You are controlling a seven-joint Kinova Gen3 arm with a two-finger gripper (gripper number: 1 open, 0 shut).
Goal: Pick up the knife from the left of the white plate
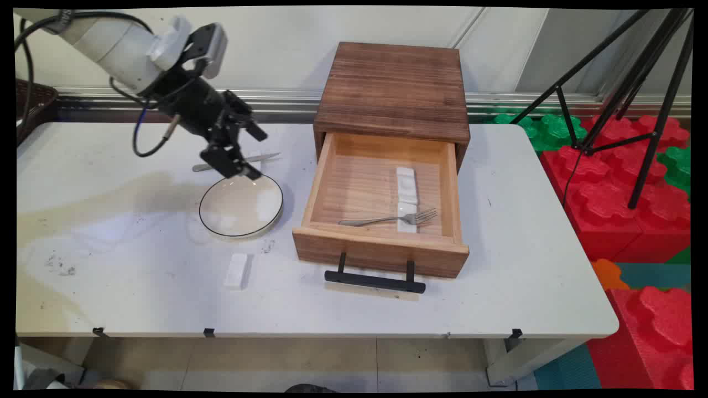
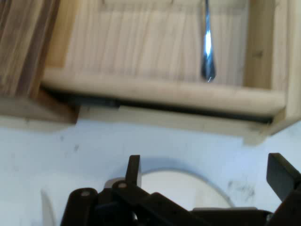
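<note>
Gripper (image 1: pixel 255 155) hangs well above the far rim of the round plate (image 1: pixel 241 205), left half of the counter (image 1: pixel 110 221) — jaws spread wide, nothing between them. In the hand view the gripper (image 2: pixel 207 169) shows both fingers well apart with the plate (image 2: pixel 188 190) well under them, and it looks right toward the drawer. A thin metal utensil (image 1: pixel 268 157), probably a knife, lies flat on the counter just beyond the plate, partly behind the gripper; no finger touches it. A small white block (image 1: pixel 236 270) lies on the counter near of the plate, apart from it. The wooden cabinet (image 1: pixel 392 88) stands mid-counter at the far side with its drawer (image 1: pixel 381 246) pulled out toward the near edge, black handle (image 1: pixel 375 281) forward. Inside the drawer, a fork (image 1: pixel 387 220) lies crosswise, tines to the right, resting over the near end of a long white holder (image 1: pixel 406 190) that runs near to far. The hand view catches the fork (image 2: pixel 207 47) by its handle end, past the drawer's (image 2: pixel 164 92) left wall. State as it lies — fork is in the drawer, while the knife-like piece, plate and white block are out on the counter, and the drawer is open.
</note>
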